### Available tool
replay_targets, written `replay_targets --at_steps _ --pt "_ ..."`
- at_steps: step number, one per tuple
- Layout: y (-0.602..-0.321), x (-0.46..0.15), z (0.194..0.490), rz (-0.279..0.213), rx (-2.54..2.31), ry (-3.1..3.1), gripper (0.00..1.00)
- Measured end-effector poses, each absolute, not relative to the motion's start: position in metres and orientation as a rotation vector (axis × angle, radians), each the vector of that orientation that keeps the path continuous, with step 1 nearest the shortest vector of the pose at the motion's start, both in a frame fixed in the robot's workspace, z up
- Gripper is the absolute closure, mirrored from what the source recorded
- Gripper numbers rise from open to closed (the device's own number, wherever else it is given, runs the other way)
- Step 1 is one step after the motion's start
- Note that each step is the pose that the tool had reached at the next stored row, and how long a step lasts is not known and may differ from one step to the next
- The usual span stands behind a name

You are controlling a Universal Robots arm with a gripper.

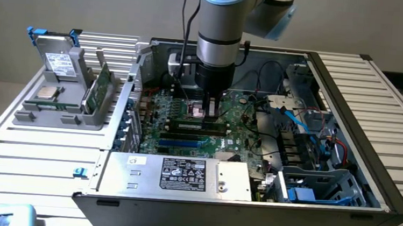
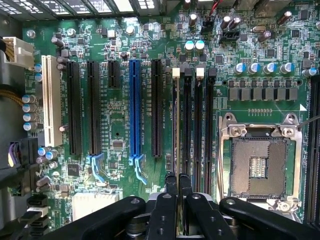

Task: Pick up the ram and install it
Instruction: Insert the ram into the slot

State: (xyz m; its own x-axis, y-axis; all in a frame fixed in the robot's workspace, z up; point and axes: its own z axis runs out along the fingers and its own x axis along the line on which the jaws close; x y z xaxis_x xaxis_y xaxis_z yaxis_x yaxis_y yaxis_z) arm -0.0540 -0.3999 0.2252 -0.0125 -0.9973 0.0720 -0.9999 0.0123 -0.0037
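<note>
Green motherboard [image 2: 120,115] — closed gripper [image 2: 178,178] over slots [image 2: 187,130]

Pincer [image 1: 211,115] down inside the case [image 1: 214,219]; cables [image 1: 291,117] crowd the exterior view's right, power supply [image 1: 175,175] bars the camera side.

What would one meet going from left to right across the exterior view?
Grey drive → green ram stick → gripper above the motherboard → light blue cable.
</note>
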Motion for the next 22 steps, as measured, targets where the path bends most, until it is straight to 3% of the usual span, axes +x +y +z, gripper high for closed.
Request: replay_targets --at_steps 22 --pt "-0.3999 -0.054 0.2235 0.082 2.173 -2.2 0.87"
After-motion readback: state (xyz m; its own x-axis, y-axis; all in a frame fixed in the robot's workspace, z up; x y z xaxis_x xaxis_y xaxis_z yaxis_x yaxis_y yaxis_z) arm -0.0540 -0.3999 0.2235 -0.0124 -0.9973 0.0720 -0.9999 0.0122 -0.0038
